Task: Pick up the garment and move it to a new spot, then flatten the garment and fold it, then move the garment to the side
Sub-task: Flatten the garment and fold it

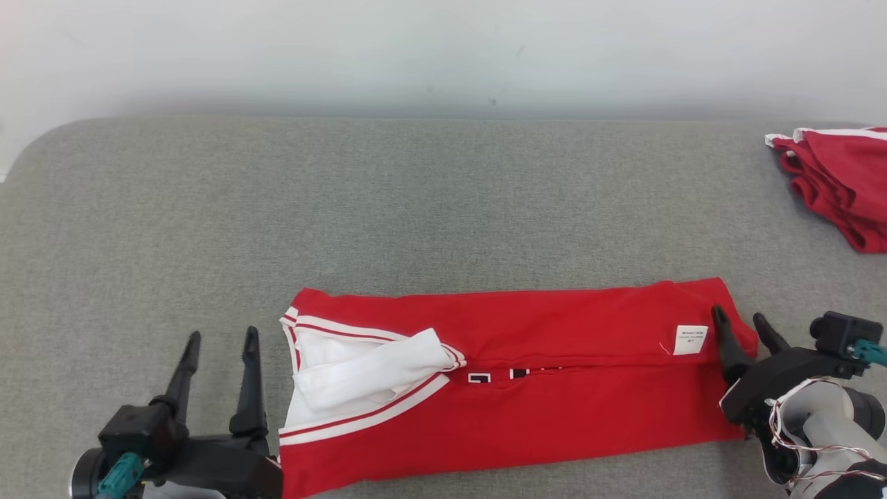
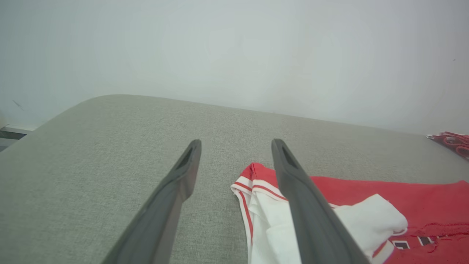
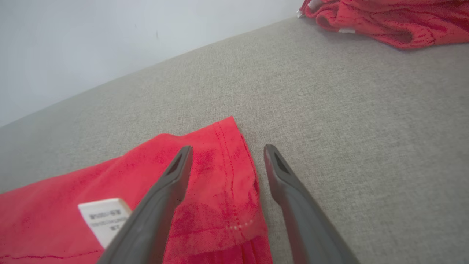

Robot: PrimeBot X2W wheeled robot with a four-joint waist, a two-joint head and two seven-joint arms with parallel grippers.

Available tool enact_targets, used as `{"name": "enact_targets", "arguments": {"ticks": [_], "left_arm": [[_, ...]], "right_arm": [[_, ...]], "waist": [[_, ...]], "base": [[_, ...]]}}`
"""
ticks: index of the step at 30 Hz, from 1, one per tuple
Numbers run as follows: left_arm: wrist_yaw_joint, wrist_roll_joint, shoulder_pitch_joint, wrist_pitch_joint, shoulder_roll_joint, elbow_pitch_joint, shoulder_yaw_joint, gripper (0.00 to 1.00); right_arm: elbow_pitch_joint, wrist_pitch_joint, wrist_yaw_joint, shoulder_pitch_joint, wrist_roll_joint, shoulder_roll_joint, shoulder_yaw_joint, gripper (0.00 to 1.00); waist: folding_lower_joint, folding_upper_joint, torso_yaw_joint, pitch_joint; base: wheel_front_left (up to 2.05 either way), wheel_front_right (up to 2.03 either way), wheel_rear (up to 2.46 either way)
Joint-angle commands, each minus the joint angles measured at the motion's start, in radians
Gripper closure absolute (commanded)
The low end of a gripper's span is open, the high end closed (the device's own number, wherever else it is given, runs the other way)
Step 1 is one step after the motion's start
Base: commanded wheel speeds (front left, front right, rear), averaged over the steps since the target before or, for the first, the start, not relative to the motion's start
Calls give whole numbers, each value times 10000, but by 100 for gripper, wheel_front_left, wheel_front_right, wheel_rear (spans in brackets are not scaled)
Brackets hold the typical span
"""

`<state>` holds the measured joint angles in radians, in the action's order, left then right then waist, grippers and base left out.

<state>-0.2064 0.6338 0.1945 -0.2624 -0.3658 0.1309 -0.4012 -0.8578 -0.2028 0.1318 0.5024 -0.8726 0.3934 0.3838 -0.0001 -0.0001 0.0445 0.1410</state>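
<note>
Grey cloth-covered table (image 1: 443,194) against a plain pale wall, and the red garment (image 1: 554,402) lies near the front edge as one long band running left to right, with its long sides folded in to meet along the middle. A white flap (image 1: 374,371) with red-and-white trim flops loose at the left end, and a white label (image 1: 691,339) sits near the right end. The left gripper (image 1: 222,334) hovers over bare table just beside the left end, fingers wide apart, holding nothing. The right gripper (image 1: 738,314) is over the right hem, also spread wide and empty, one finger above the cloth and the other off past the edge. Looks to me like the lengthwise fold is done and the crosswise one is next. Tip, imo: smooth that white flap flat first or it'll bunch inside the fold. Then pinch all layers at one end's corners, not just the top one, lift low and lay it evenly over the other end. A second red pile (image 1: 842,180) sits far right, well apart, so no worries there.
</note>
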Motion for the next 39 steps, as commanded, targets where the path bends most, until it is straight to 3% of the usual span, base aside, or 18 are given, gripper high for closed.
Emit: {"name": "enact_targets", "arguments": {"ticks": [1, 7, 12, 13, 14, 28, 32, 39], "left_arm": [[-76, -208, -152, -26, 83, -68, 68, 0], [-577, -1263, -668, -28, 452, -363, 1007, 0], [-632, -1550, -1147, -29, 613, -599, 1557, 0], [-635, -1557, -1217, -29, 638, -628, 1676, 0], [-623, -1561, -1314, -29, 664, -652, 1771, 0], [-494, -1896, -1960, -30, 681, -677, 2471, 0], [-417, -2175, -2041, 93, 292, -565, 2286, 0], [-112, -2361, -1815, 672, -212, -552, 1981, 0]], "right_arm": [[-132, 28, -20, 162, 149, -30, 38, 0], [-1490, 706, -20, 76, 479, -388, 289, 0], [-1730, 1274, -20, -192, 506, -625, 638, 1], [-1644, 1309, -20, -221, 457, -683, 702, 65], [-1495, 1221, -19, -235, 402, -705, 720, 100], [-1736, 274, -22, 271, 275, 1418, -116, 100], [-901, 436, -20, 275, 39, 1221, -76, 100], [1750, 1314, -20, -104, -626, 464, 229, 100]], "waist": [[1, 1, 65, -23], [1, 1, 221, -181], [1, 1, 196, -315], [1, 1, 175, -329], [1, 1, 154, -341], [1, 1, -57, -627], [1, 1, -182, -713], [1, 1, -192, -866]], "base": [[0, 0, 0], [0, 0, 0], [0, 0, 0], [0, 0, 0], [0, 0, 0], [0, 0, 0], [0, 0, 0], [0, 0, 0]]}}
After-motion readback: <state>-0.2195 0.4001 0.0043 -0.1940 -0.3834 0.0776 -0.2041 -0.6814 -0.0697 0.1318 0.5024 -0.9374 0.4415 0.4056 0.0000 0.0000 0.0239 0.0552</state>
